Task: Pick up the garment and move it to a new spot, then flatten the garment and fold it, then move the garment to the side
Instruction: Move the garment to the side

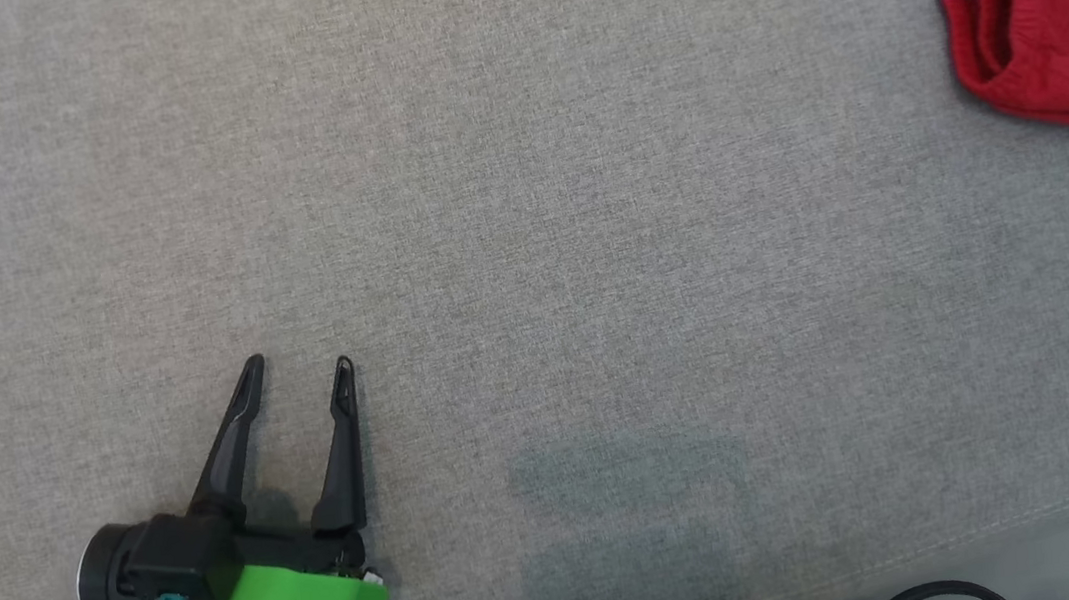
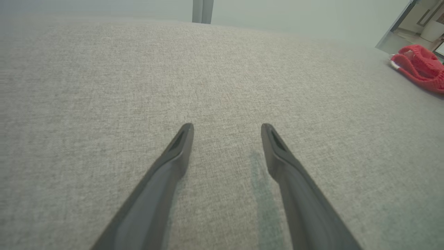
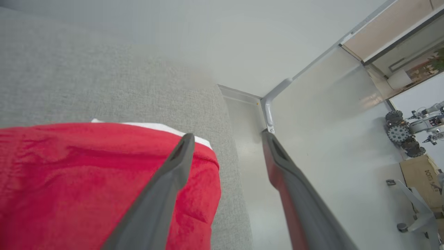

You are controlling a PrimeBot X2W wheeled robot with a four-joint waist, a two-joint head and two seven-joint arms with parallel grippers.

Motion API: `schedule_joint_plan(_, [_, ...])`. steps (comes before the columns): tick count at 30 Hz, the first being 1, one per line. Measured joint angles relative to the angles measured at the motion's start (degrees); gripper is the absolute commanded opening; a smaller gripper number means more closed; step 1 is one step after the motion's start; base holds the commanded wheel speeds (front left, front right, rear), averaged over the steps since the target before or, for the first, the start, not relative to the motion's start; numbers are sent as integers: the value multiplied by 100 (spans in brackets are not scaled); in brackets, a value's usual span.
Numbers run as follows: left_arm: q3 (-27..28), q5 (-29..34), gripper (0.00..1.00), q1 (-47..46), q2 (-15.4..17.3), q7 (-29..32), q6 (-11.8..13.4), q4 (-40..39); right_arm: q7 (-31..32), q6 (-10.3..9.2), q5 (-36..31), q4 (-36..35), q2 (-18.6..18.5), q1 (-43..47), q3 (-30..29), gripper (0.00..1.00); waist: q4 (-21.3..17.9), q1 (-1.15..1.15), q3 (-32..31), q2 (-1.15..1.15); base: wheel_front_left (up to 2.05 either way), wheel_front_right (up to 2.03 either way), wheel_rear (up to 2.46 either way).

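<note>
**Stock on the tabletop: two garments, two idle grippers**

1. Left gripper [image 1: 298, 363], one. It is nearest the robot, low over the bare grey fabric-covered tabletop [image 1: 528, 240]. Its two fingers are spread and nothing is between them; the left wrist view shows cloth weave alone in the gap.
2. Black cable [image 1: 931, 597], one, at the near edge and off the fabric.
3. Right gripper [image 3: 227, 134], one. Its two fingers are spread. One finger hangs over a garment's outer edge and the other over the pale floor past the tabletop's side. Nothing is pinched.
4. Garments [image 1: 1056, 19], two, red. A bit of one shows at the left edge of the head view. The other, knit with white trim, lies at the far right corner of the tabletop, well apart from the left gripper, and is cut by the frame in the head view. It looks neatly folded there, with an opening showing.

Progress, as a judgement:
- No fingers grip either garment.
- The neat, folded lie of the one at the right suggests the pick-up, flattening, folding and setting aside are all done for it.
- It has probably already been parked there.

Tally: grippers two, fingers four, garments two, cable one.
</note>
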Motion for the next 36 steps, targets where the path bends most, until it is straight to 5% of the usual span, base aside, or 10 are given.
schedule_joint_plan(5, [53,-136,100,254,-198,2,2,113,-536,1,154,-757,310,433,90,100,32,0,-493,0,0,0,0])
schedule_joint_plan(15, [214,-267,100,1019,-281,3,183,241,-889,1,782,-2818,509,3082,166,100,330,-1,-1647,-2,0,0,0])
schedule_joint_plan(23, [516,-223,100,1304,-291,3,175,477,-1343,0,666,-3851,1629,5392,-400,100,822,-1,-2316,-2,0,0,0])
schedule_joint_plan(29, [684,-110,100,1261,-290,3,100,742,-1365,1,-149,-4428,2406,6111,-423,100,1126,-1,-2628,-2,0,0,0])
schedule_joint_plan(36, [789,-31,100,972,-291,2,46,960,-1366,1,-494,-4589,2838,6527,-530,100,1263,-1,-2884,-2,0,0,0])
